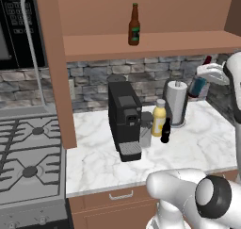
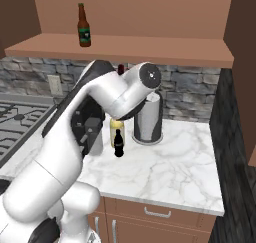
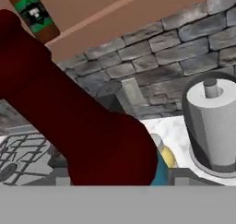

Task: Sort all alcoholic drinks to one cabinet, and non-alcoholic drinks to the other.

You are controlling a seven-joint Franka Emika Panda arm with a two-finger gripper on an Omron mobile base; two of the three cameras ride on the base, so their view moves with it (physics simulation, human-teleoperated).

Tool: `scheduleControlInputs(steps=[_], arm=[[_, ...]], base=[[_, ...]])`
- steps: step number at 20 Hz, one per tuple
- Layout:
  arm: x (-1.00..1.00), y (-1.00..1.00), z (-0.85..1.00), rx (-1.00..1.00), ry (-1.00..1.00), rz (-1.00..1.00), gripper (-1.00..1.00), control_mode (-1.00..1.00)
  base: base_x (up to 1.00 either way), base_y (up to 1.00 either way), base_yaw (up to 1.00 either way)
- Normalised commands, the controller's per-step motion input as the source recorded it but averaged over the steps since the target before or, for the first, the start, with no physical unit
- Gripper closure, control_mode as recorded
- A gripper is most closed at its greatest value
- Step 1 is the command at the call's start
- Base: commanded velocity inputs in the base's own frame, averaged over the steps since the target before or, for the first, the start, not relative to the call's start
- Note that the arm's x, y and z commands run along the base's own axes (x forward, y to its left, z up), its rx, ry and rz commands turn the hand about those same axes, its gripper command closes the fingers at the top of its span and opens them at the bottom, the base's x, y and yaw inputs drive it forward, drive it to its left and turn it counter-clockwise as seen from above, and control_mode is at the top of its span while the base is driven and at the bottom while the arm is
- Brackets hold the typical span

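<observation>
I hold the blue bottle [image 1: 197,85] in the air above the right end of the bench [image 1: 197,143], near the back wall, level with the top of the paper towel roll [image 1: 177,97]. My gripper [image 1: 210,73] is clenched around its upper body. The bottle is tilted: its dark red neck points up and away to the right, its blue base down and left. In the hand view the red neck [image 3: 69,112] runs slantwise, with a sliver of the blue body at the bottom.

The brown bottle [image 1: 134,25] with the green label stands upright on the cabinet shelf [image 1: 150,43], neck up, left of the middle of the shelf's length and near its front edge. It is alone on that shelf.

On the bench, near its back edge, the yellow bottle [image 1: 159,118] stands upright with its whitish cap on top, just right of the black coffee machine [image 1: 124,117]. The small black cola bottle [image 1: 165,131] stands upright just in front of it and a little right, very close to or touching it; I cannot tell which. The paper towel roll stands upright in its holder right beside them, at the back.

I count four bottles: one in my gripper, one on the shelf, two on the bench. The cabinet door [image 1: 55,68] is swung open, its edge toward me, at the left end of the shelf. A gas stove [image 1: 28,162] lies left of the bench.
</observation>
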Motion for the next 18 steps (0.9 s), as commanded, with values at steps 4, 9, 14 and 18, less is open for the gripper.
scheduleControlInputs(steps=[4, 9, 14, 18], arm=[[0.0, 0.47, 1.0, -0.14, -0.11, -0.08, 1.0, -1.0], [0.04, 0.27, 1.0, -0.1, -0.01, -0.09, 1.0, -1.0], [0.43, 0.08, 0.78, -0.03, 0.0, -0.1, 1.0, -1.0], [0.6, 0.02, 0.41, 0.0, 0.0, -0.08, 1.0, -1.0]], base=[[0.0, 0.0, 0.0], [0.0, 0.0, 0.0], [0.0, 0.0, 0.0], [0.0, 0.0, 0.0]])
